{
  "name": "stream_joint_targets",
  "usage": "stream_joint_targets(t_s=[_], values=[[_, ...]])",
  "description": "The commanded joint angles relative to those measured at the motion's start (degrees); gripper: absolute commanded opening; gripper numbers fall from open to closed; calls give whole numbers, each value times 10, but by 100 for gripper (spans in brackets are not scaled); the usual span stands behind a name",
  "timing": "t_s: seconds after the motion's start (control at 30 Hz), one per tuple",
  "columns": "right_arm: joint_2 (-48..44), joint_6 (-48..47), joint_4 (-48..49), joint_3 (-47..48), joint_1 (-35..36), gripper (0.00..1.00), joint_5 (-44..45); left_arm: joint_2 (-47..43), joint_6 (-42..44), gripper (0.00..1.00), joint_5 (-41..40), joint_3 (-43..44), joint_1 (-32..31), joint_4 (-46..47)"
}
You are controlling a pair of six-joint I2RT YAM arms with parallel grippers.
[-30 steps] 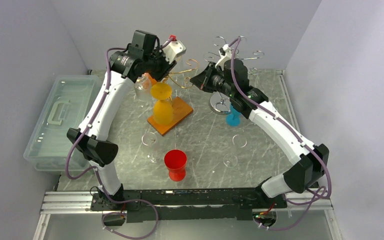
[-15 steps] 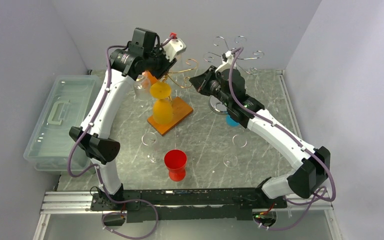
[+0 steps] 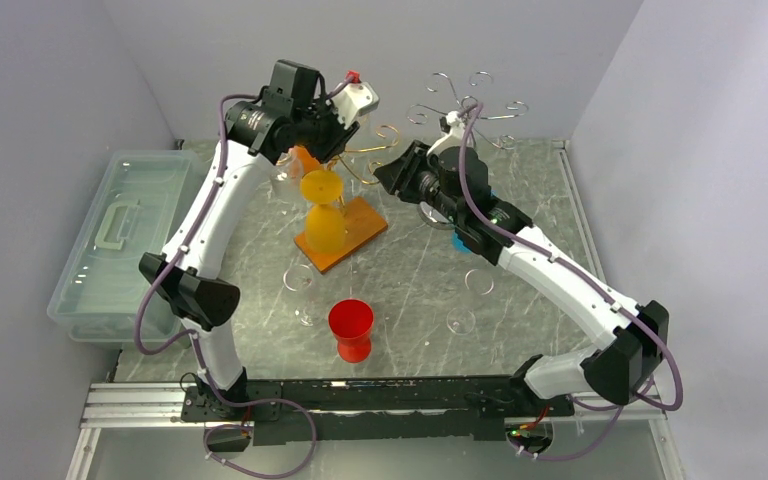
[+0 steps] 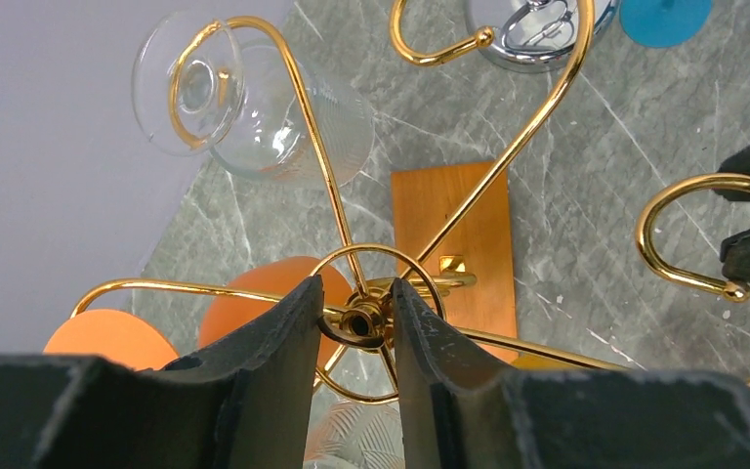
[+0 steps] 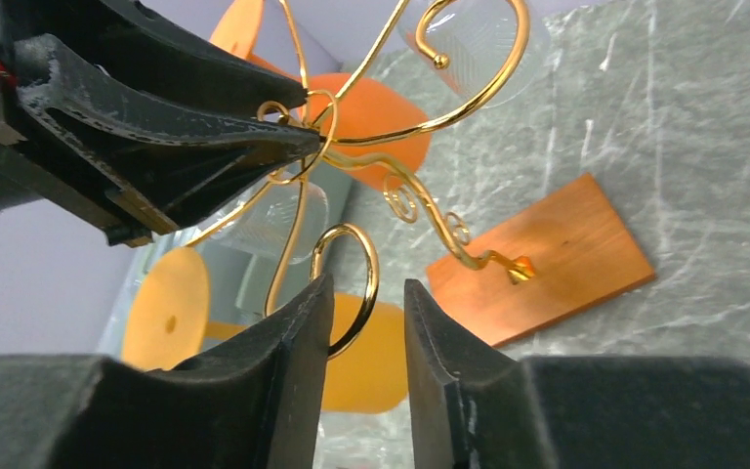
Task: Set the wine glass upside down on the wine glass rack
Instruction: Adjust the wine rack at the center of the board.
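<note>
The left gripper point(image 4: 356, 298) pinches the centre ring of the gold curled-wire wine glass rack point(image 4: 537, 124). The right gripper point(image 5: 366, 293) stands slightly parted, one rack hook point(image 5: 375, 278) between its fingers.

We look down from high at 6 o'clock toward 12; both wrist cameras, close in, share the gold rack point(image 4: 454, 225).
</note>
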Motion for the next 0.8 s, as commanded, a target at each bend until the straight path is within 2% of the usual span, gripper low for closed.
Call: stream_joint_targets(t_s=[0.0,0.13,0.3,0.5,0.77], values=[[10,-53,-144,62,1,39,-87,-10,8,37,-18,-13,7,27],[6,-94,-201,102,-41,41,-125,-32,8,37,-13,-24,7,21],[14,-137,-246,168,-93,39,-160,-44,16,42,-19,-15,7,19],[85,-180,-290,295,-116,35,-166,-38,-4,59,-24,32,7,22],[195,-208,-311,404,-127,34,-142,-62,-47,67,-10,39,7,23]])
